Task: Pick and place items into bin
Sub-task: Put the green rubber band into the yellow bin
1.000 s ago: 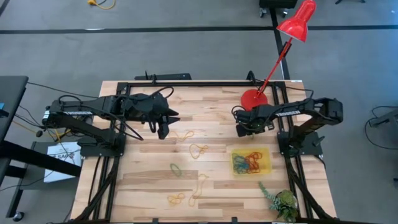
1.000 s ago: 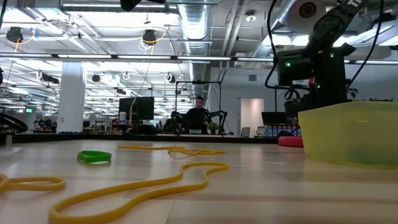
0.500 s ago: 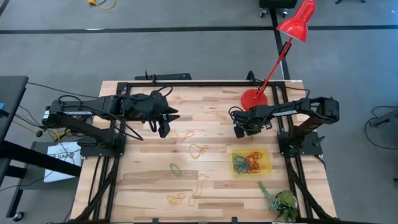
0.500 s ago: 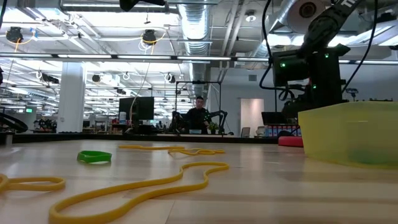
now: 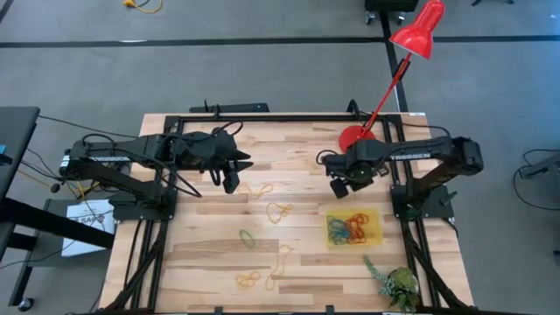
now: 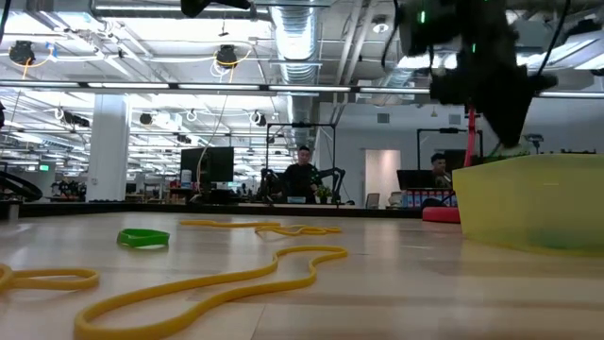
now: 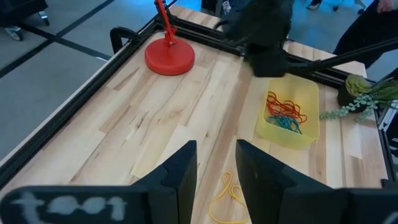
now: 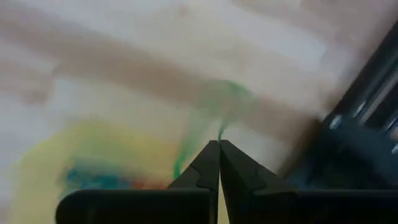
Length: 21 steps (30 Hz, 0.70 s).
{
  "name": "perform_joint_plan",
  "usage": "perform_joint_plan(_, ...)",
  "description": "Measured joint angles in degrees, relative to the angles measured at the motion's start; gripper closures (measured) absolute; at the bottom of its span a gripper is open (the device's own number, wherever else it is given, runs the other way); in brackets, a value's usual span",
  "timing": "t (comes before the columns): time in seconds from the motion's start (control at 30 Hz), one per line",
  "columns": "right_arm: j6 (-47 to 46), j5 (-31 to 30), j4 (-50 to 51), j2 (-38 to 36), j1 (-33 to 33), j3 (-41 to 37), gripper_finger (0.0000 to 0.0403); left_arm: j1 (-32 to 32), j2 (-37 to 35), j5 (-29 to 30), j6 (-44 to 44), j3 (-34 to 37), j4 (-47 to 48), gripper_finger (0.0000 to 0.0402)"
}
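- Nearest along the front of my pale wooden plank table [image 5: 210,254], a small tangle of thin yellow rubber-band loops [image 5: 248,279] lies flat beside a long, floppy yellow rubber band [image 5: 282,262]; the low view shows that long band [image 6: 217,283] snaking across the foreground.
- At the front right corner sits a green plastic plant sprig [image 5: 392,282].
- A little further in, a single flat green rubber-band loop [image 5: 248,238] lies alone on the wood, well apart from both of my grippers.
- To its right is the small, shallow, translucent yellow plastic bin [image 5: 378,229], holding a heap of red, orange and blue rubber bands [image 5: 350,228].
- My right gripper [image 5: 339,186] hangs just beyond the bin's far edge, above bare wood; its fingers are pressed together with a thin green rubber band between them, as its own wrist view [image 8: 219,163] shows.
- Near the table's middle lie a yellow looped rubber band [image 5: 280,210] and, beyond it, a thin orange-yellow rubber band [image 5: 257,189].
- My left gripper [image 5: 230,185] is just left of that orange-yellow band, not touching it; its fingers stand apart with nothing between them [image 7: 216,177].
- Furthest back on the right stands a red desk lamp with a round red base [image 5: 357,137].
- A white paper [image 5: 86,219] lies under the left arm's mount; its print is too small to read.
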State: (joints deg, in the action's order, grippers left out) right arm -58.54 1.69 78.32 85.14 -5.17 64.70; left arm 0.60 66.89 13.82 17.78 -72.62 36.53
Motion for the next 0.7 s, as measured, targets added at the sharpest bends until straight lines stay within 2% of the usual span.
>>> perform_joint_plan(0.17,-11.39,4.10,7.35,0.00,7.18,6.05,0.0401,0.00,0.00,-0.04,0.02,0.00,0.00,0.0301)
perform_joint_plan(0.23,-16.44,6.07,9.88,0.00,10.29,6.42,0.0402,0.00,0.00,-0.04,0.02,0.00,0.00,0.0301)
perform_joint_plan(0.4,-26.60,9.50,9.17,0.00,18.06,5.00,0.0402,0.00,0.00,-0.04,-0.04,0.00,0.00,0.0301)
perform_joint_plan(0.53,-30.94,10.74,7.13,-0.04,21.21,3.03,0.0402,-0.01,0.00,-0.02,-0.77,0.00,0.00,0.0301)
perform_joint_plan(0.7,-31.50,13.48,2.69,-0.09,22.40,-2.02,0.0403,0.00,0.00,-0.04,-0.81,0.00,0.00,0.0301)
